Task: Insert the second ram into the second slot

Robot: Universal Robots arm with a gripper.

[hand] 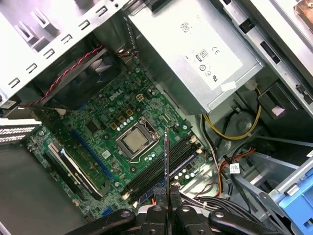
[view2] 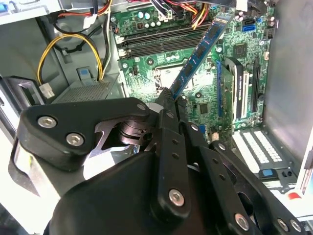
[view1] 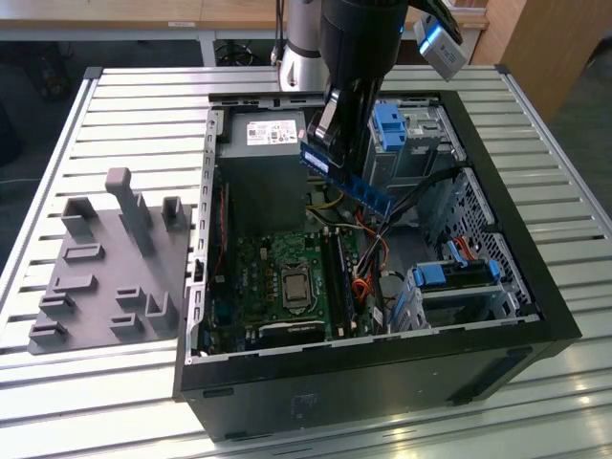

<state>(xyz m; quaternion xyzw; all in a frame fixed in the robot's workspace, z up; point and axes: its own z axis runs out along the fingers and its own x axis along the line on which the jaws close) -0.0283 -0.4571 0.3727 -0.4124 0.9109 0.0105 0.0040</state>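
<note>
Second ram [view1: 356,185]: one stick, thin, flat and long, a dark-blue board with a row of small dark chips along its face. In the second wrist view [view2: 198,54] a small pale label sits near its far end; the writing cannot be read. In the first wrist view [hand: 167,161] it is seen edge-on, as a narrow line.

The claw [view1: 323,143] is closed on the middle of the stick, its black fingers [view2: 172,112] pinching the board from both sides. The second ram hangs tilted in the air inside the open top of the computer case [view1: 535,316], one end lower and toward the exterior view's right, seated in no slot.

Below it lies one green motherboard [view1: 258,277] with one square processor socket [hand: 137,141] and a bank of long dark memory slots [view2: 156,43] just beside it; I cannot count these reliably. One grey power supply [view1: 263,167] carries a white label [view1: 269,132] with print too small to read. Two bright blue drive latches [view1: 391,124] show on the drive bays. One yellow cable loop [view2: 68,41] curls near the supply.

The black case lies on its side on a slatted metal counter [view1: 143,96], with one grey moulded fixture [view1: 105,268] beside it on the exterior view's left
</note>
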